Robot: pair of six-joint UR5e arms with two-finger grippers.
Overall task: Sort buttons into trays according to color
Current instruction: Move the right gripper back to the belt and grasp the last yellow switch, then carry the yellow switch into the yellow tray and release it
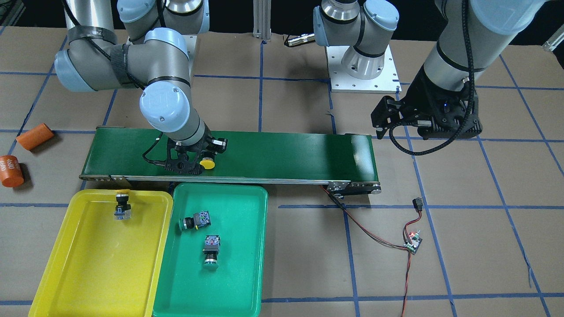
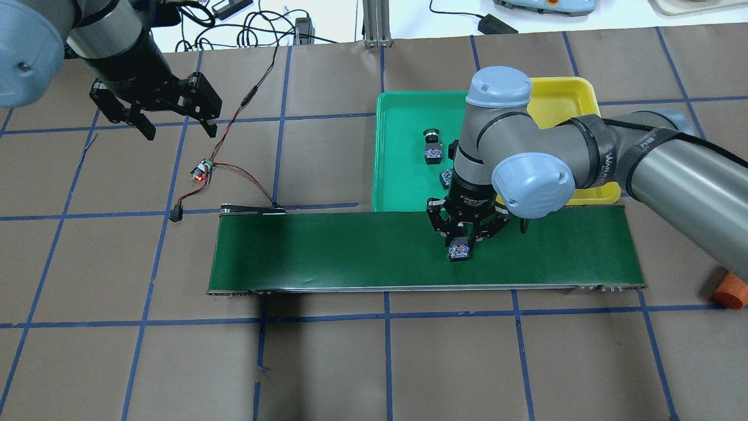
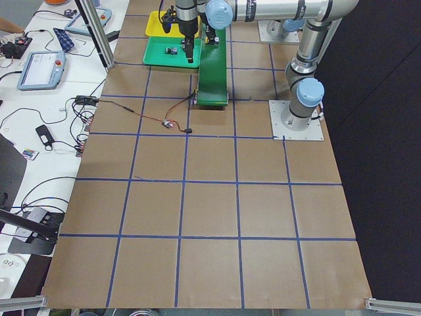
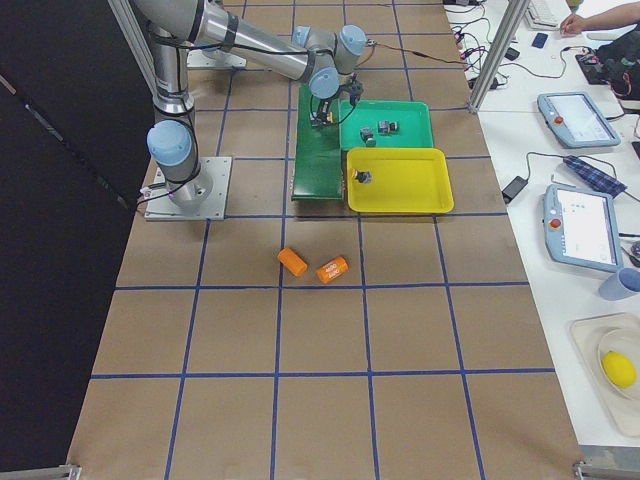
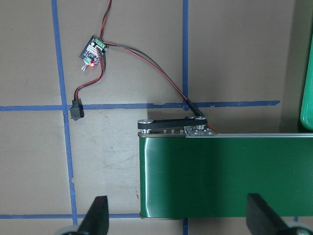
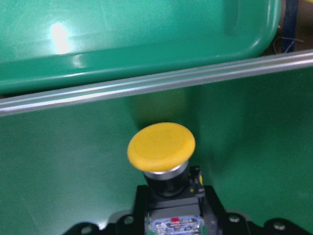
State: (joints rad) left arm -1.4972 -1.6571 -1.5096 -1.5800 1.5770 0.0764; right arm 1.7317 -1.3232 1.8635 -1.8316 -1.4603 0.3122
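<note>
My right gripper (image 1: 194, 165) is shut on a yellow button (image 1: 207, 164) low over the dark-green conveyor belt (image 1: 286, 152), near the trays. The right wrist view shows its yellow cap (image 6: 161, 147) pointing toward the green tray (image 6: 146, 44). A second yellow button (image 1: 122, 207) lies in the yellow tray (image 1: 57, 264). Two green buttons (image 1: 195, 221) (image 1: 212, 250) lie in the green tray (image 1: 246, 273). My left gripper (image 2: 177, 126) is open and empty, hovering above the paper beyond the belt's other end.
Two orange cylinders (image 1: 35, 135) (image 1: 11, 171) lie on the table beside the yellow tray's end of the belt. A small controller board (image 1: 413, 243) with red and black wires runs to the belt's other end. The trays sit side by side against the belt.
</note>
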